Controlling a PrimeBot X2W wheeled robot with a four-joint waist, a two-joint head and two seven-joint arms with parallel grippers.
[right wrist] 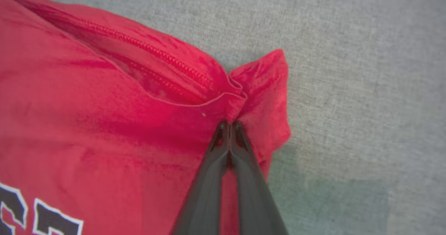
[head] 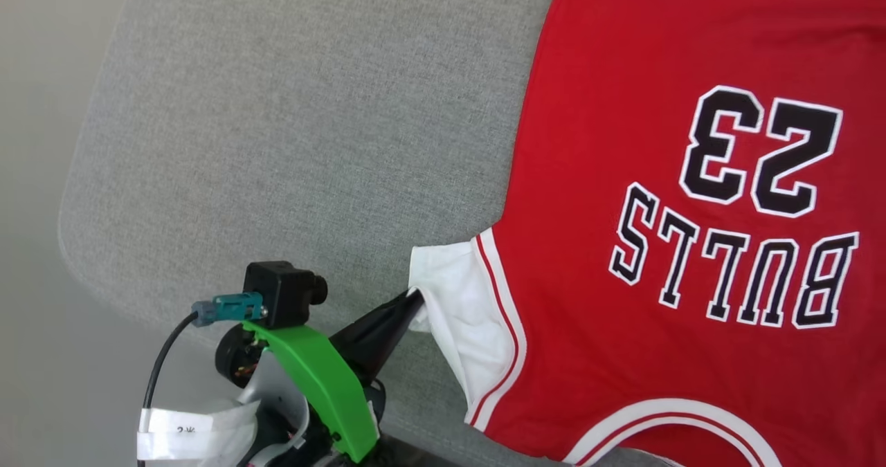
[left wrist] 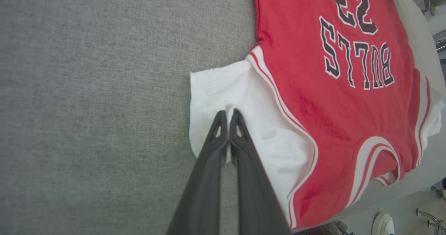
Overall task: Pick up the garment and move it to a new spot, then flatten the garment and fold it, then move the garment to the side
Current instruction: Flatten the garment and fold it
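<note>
The garment [head: 664, 107], a red jersey with black "23" and "BULLS" lettering, lies spread on the grey fabric surface [head: 277, 128], its collar toward me. My left gripper [head: 415, 299] is shut on the edge of the white sleeve [head: 460, 294] at the lower middle. In the left wrist view the left gripper [left wrist: 229, 114] pinches a small fold of that white sleeve [left wrist: 216, 88]. In the right wrist view my right gripper [right wrist: 229, 124] is shut on a bunched red corner of the garment [right wrist: 104, 123] at its hem [right wrist: 195, 75].
The grey fabric surface [left wrist: 104, 106] stretches wide to the left of the jersey, with its rounded edge [head: 69, 218] at the far left. Beyond the surface's far side, metal fixtures and a pale floor [left wrist: 411, 210] show at the left wrist view's right edge.
</note>
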